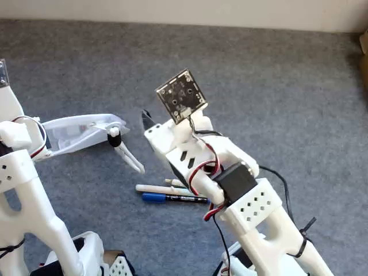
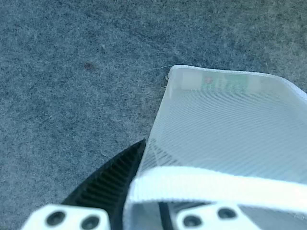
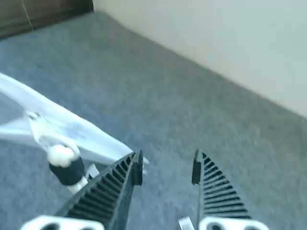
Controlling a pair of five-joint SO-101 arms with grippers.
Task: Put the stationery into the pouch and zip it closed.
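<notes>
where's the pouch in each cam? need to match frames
High view: pouch at the left, strap at its right end.
Left wrist view: pouch close up, its edge in the left gripper.
Right wrist view: pouch a pale strip beyond the open right gripper.
Shared landmark: the pouch's white strap with black collar, in high and right wrist views.

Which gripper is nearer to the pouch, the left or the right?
Left. The left gripper has its jaws clamped on one end of the pouch, so it touches it. The right gripper is close beside the pouch's other end, jaws open and holding nothing.
</notes>
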